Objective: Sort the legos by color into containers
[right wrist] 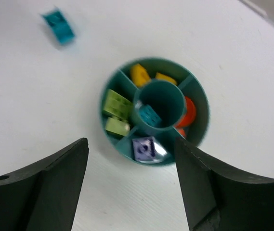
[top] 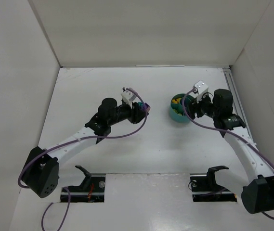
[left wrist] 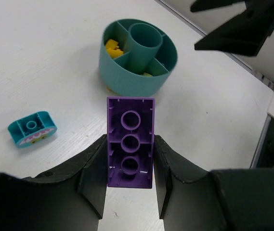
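My left gripper (left wrist: 130, 166) is shut on a purple brick (left wrist: 130, 142) and holds it upright above the table, left of the teal bowl (left wrist: 127, 79). In the top view this gripper (top: 145, 108) sits left of the bowl (top: 176, 118). A teal brick (left wrist: 32, 129) lies on the table; it also shows in the right wrist view (right wrist: 58, 26). My right gripper (right wrist: 132, 187) is open and empty above the bowl (right wrist: 199, 84). The bowl holds yellow-orange bricks (right wrist: 140, 74), yellow-green bricks (right wrist: 116, 103), a teal brick (right wrist: 149, 115) in the centre cup, an orange-red piece (right wrist: 189, 113) and a purple piece (right wrist: 144, 148).
White walls enclose the table on the left, back and right (top: 141, 33). A metal rail (top: 234, 94) runs along the right edge. Two black stands (top: 86, 175) (top: 214, 174) sit at the near edge by the arm bases.
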Robot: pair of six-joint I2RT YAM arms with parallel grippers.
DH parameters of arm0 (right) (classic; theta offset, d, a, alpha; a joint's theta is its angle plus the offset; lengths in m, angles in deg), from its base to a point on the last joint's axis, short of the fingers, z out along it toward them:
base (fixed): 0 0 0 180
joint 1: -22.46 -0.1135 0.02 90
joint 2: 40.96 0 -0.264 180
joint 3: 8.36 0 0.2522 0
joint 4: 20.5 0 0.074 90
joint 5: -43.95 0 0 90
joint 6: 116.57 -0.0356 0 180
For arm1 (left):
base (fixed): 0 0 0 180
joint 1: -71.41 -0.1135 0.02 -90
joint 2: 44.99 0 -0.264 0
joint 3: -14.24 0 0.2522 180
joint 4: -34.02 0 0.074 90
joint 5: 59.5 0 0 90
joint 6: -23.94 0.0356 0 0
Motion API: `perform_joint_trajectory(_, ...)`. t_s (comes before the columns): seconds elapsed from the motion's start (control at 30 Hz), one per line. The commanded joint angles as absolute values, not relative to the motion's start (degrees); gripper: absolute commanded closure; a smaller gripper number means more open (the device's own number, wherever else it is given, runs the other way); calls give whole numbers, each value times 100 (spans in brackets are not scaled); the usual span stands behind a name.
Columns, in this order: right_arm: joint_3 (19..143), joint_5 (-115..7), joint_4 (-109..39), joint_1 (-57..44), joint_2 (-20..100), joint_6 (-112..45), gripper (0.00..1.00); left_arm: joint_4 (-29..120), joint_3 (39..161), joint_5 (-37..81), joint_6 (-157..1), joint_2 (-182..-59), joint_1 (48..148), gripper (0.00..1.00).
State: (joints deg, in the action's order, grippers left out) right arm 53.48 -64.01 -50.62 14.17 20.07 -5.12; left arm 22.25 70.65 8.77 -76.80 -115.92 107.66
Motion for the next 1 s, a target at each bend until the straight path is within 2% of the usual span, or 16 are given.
perform_joint_trajectory(0.0,5691,-8081,-5087,1350,1678,-565,23,1799,6870,-24,-7011,-11241,10789,100)
perform_joint_trajectory(0.03,5691,-8773,-5017,1350,1609,-653,23,1799,6869,-78,-6801,-11240,10789,100)
perform_joint_trajectory(0.13,5744,-9446,-4877,1113,1555,-1205,20,1851,6869,-131,-6545,-11240,10894,100)
perform_joint_trajectory(0.3,5998,-9509,-4613,630,1765,-2296,18,1904,6922,140,-6132,-11345,11253,100)
perform_joint_trajectory(0.43,6103,-9457,-4481,481,2117,-3156,18,1904,6974,1246,-5824,-11451,11771,100)
perform_joint_trajectory(0.47,6174,-9457,-4480,480,2118,-3237,18,1904,7027,1692,-5737,-11512,11877,100)
perform_joint_trajectory(0.7,6368,-9000,-4428,111,2249,-3817,20,1790,7133,2899,-5850,-11750,12282,100)
perform_joint_trajectory(0.83,6438,-8780,-4428,-3,2442,-3949,26,1624,7133,3496,-5727,-11855,12599,100)
perform_joint_trajectory(0.97,6499,-8614,-4542,-65,2601,-3949,27,1623,7185,3551,-5789,-11917,12661,100)
